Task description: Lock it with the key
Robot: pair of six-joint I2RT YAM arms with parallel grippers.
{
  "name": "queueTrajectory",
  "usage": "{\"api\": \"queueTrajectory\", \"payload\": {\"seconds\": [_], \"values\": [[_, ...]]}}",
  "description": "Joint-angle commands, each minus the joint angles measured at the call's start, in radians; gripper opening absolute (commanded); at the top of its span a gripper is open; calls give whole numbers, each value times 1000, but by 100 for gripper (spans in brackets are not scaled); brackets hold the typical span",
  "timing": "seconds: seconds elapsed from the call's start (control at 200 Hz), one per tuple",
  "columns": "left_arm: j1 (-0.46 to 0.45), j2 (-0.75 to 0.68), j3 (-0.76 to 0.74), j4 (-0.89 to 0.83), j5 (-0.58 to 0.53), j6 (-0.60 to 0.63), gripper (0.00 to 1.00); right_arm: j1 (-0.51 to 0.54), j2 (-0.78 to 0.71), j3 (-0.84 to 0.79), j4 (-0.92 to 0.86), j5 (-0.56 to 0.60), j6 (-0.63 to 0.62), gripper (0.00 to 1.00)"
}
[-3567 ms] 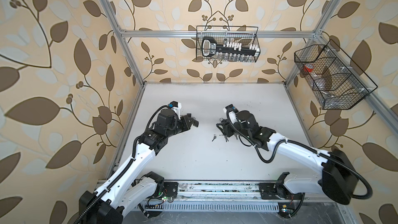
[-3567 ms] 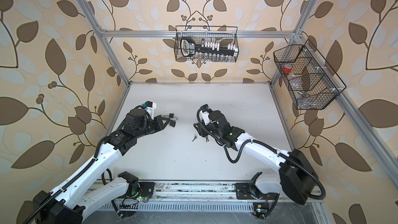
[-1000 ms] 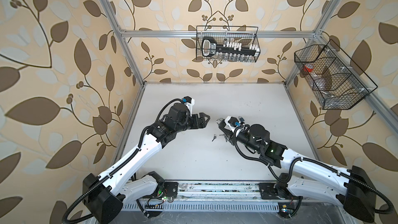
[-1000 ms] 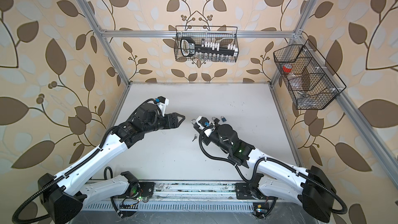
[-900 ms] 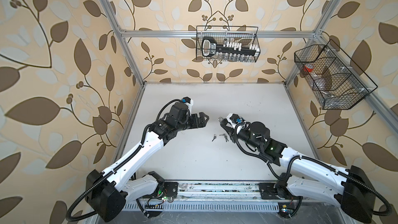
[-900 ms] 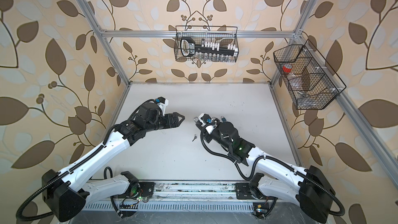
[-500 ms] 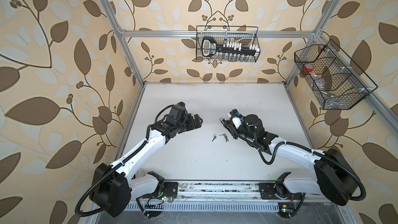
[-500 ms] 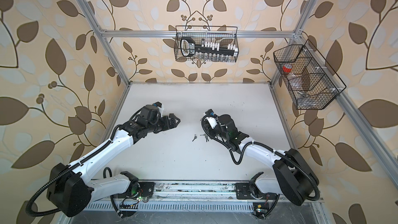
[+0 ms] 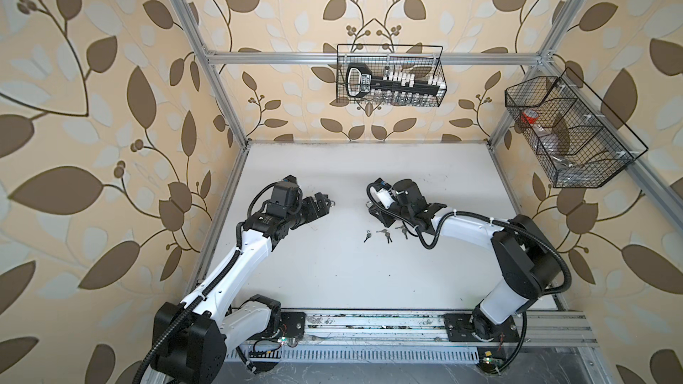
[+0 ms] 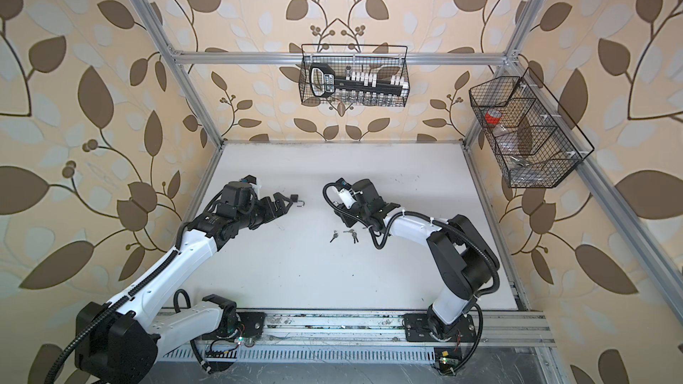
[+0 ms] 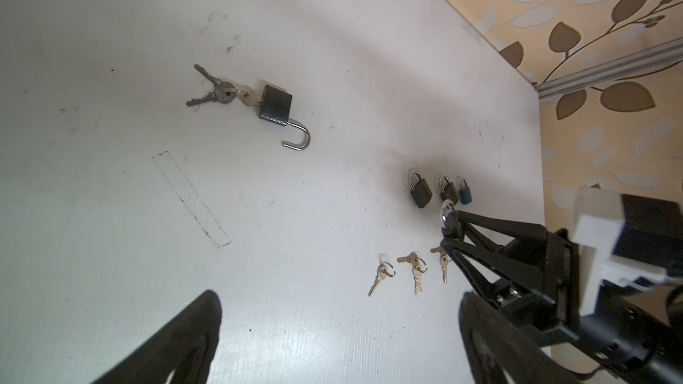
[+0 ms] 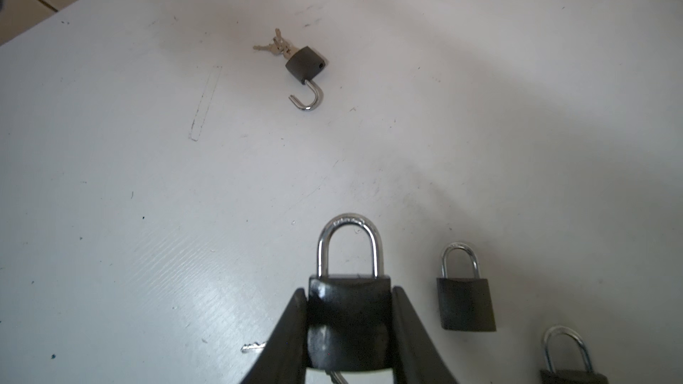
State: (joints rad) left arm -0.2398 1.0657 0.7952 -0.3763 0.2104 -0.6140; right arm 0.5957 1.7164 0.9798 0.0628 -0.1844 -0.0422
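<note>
A second ago the claws nearly met tip to tip, raised over the table [image 9: 332,271]. Now they have drawn apart and sunk lower. The left claw [image 9: 327,204] gapes wide, holding nothing. The open lock [image 11: 275,107] lies flat just ahead of and below it. Its long axis is aimed at the right claw [image 12: 349,291], with the loose shackle nearest that claw and the keys [image 11: 212,92] at the far end. The right claw stays clamped on the body of a shut lock [image 12: 349,321], whose shackle points straight out ahead, in line with the claw.
</note>
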Motion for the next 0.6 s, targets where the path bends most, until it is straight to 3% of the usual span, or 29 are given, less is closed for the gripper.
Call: {"api": "queueTrajectory", "payload": {"seconds": [0.0,0.235,0.595], "values": [[35,-43,-13,-12,44,-14,99,6,75,93,-110,-1,-35,0],[88,-67,-31,-24,85,-4,99,7,232,263,-232,42,-86,0],[91,-46,-36,4,120,-16,99,6,342,375,-302,111,-101,0]]}}
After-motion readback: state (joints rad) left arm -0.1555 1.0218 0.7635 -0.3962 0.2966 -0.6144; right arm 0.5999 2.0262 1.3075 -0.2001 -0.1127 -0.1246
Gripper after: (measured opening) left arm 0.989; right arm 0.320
